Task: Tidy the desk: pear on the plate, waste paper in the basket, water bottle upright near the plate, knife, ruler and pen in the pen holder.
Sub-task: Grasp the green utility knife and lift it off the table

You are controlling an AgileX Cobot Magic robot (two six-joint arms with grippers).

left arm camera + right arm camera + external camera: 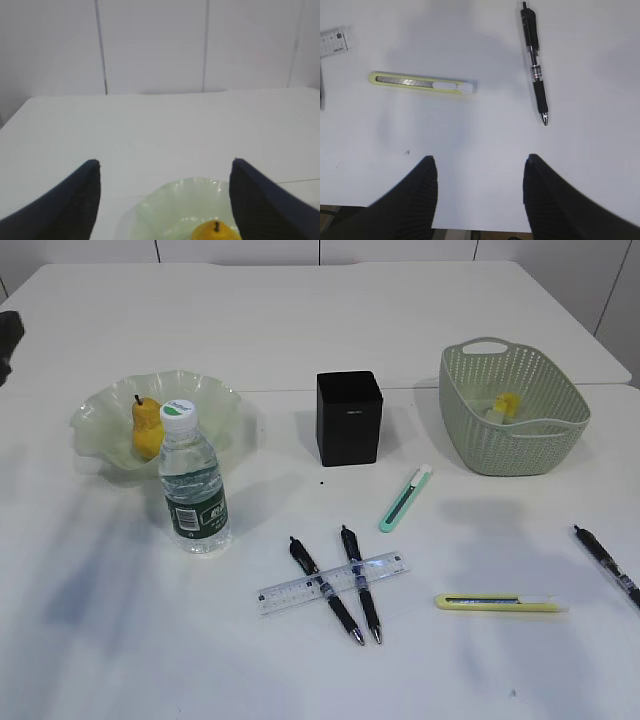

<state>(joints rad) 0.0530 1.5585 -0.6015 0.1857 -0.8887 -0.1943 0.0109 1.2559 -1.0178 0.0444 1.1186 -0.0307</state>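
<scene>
The yellow pear (147, 427) lies in the pale green plate (100, 415). The water bottle (194, 485) stands upright in front of the plate. Yellow waste paper (507, 403) lies in the green basket (513, 440). The black pen holder (349, 418) stands mid-desk. The clear ruler (333, 582) lies across two black pens (325, 589) (360, 583). A teal knife (405, 498) and a yellow knife (500, 602) lie flat. My left gripper (165, 162) is open in front of the plate (175, 210) and pear (216, 232). My right gripper (480, 159) is open, near the yellow knife (420, 83) and a third pen (535, 65).
The third pen (607, 565) lies on the desk's right side. A dark part of the left arm (8, 340) shows at the far left. The ruler's end (334, 41) shows in the right wrist view. The desk's front edge is just under my right gripper.
</scene>
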